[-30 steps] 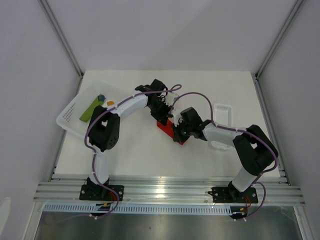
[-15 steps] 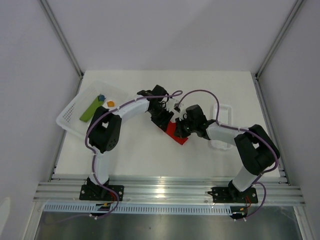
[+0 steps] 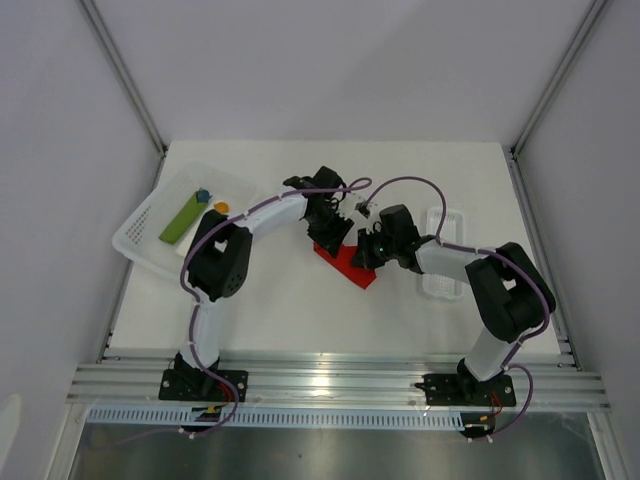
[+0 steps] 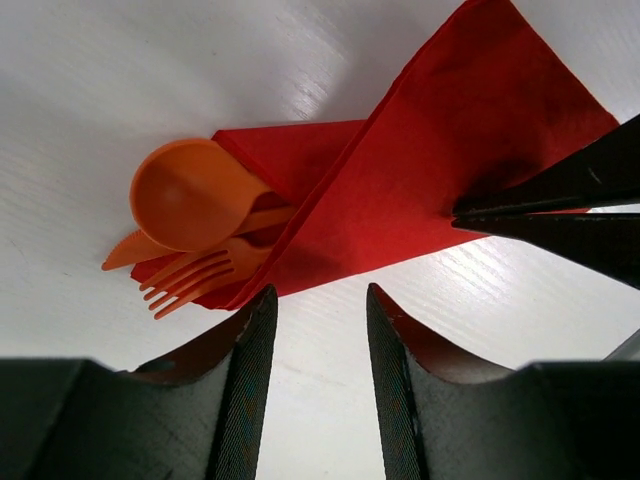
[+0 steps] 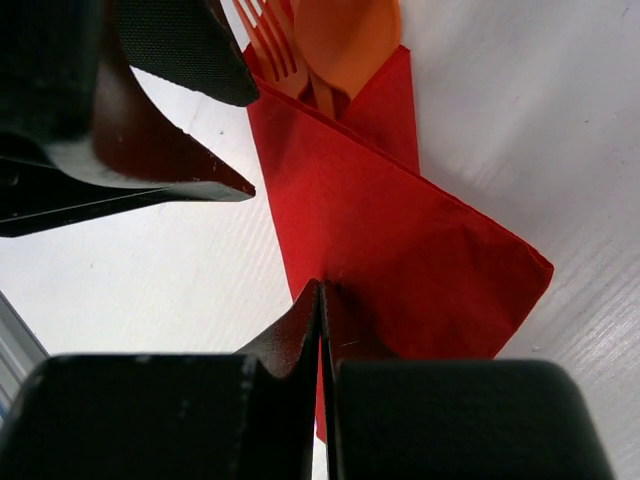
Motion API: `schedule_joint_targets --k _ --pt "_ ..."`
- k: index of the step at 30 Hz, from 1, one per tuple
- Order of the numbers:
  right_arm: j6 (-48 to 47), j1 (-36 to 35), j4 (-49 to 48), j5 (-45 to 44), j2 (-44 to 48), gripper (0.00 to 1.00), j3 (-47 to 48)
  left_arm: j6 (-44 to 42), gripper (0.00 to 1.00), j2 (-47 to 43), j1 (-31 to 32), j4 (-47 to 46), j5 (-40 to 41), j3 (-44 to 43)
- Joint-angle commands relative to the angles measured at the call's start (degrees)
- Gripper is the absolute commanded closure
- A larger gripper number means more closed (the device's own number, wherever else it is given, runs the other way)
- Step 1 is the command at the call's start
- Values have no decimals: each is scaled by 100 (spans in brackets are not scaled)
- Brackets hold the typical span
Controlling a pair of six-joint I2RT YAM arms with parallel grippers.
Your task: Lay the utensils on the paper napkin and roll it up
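Note:
The red paper napkin [image 3: 347, 264] lies mid-table with one flap folded over the orange utensils. In the left wrist view the napkin [image 4: 430, 190] covers the handles, and the spoon bowl [image 4: 188, 205], the fork tines [image 4: 185, 285] and a knife tip [image 4: 122, 255] stick out at the left. My left gripper [image 4: 318, 300] is open and empty just off the napkin's edge. My right gripper [image 5: 320, 292] is shut on the edge of the folded napkin [image 5: 400, 250]. The utensils [image 5: 335, 40] show at the top of the right wrist view.
A white basket [image 3: 140, 232] at the far left holds a green bar [image 3: 180, 219] and small blue and orange blocks. A small white tray [image 3: 444, 232] lies to the right, beside my right arm. My left gripper's fingers [image 5: 170, 45] stand close beside the right one.
My right gripper has moved away from the near edge, pulling a napkin flap over the utensils. The napkin now shows more spread out. My left gripper barely moved.

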State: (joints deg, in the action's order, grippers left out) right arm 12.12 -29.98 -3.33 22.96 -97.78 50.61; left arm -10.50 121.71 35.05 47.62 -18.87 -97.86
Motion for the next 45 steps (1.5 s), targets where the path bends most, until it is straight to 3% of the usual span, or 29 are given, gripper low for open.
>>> schedule_joint_targets --k 1,11,33,45 --pt "150 53 -247 -11 -127 100 327 -110 55 125 265 195 -170 -260" --pt "265 220 -97 -222 -453 97 511 -40 55 441 406 239 41 -330" --pt "-281 774 799 24 -752 64 960 -66 55 556 398 222 208 -321" --pt "71 844 922 560 -857 63 591 -250 52 310 371 239 103 -734"
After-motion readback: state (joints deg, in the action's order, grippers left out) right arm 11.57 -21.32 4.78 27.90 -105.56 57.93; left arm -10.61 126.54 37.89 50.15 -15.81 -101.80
